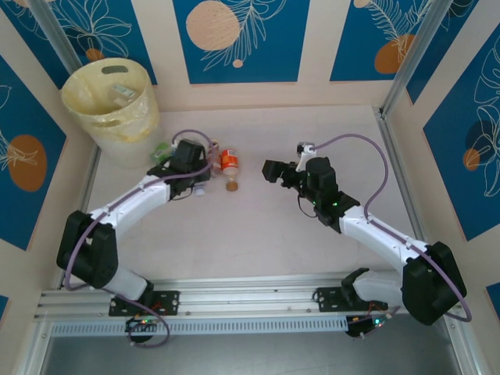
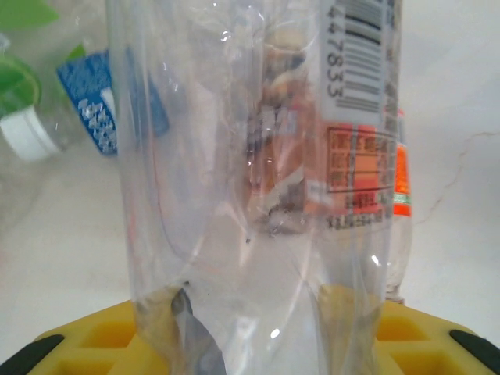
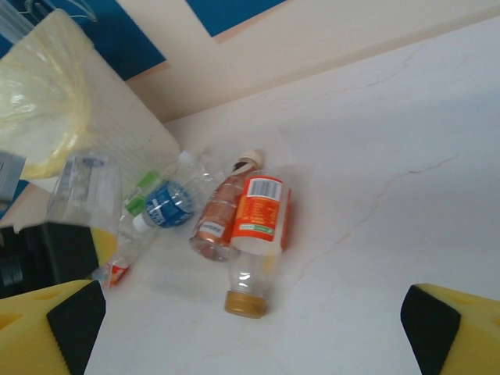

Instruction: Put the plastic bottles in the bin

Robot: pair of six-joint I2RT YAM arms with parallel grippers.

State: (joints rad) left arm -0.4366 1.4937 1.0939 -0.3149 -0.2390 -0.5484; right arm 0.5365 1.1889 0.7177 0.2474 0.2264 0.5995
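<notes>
Left jaws clamp a clear bottle [image 2: 219,195]; right jaws gape empty.

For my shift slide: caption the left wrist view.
Left gripper shut on a clear bottle; blue-labelled bottle lies behind.

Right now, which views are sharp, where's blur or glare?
Left wrist: clear plastic bottle in the left gripper close and soft, small glints; blue-labelled bottle behind blurred. Right wrist: orange-labelled bottle sharp, yellow fingers blurred. Top external: even light, soft shadows.

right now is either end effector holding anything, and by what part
The left end effector is shut on a clear plastic bottle, gripping it by the clear, unlabelled part of its body. The right end effector is open and empty.
</notes>
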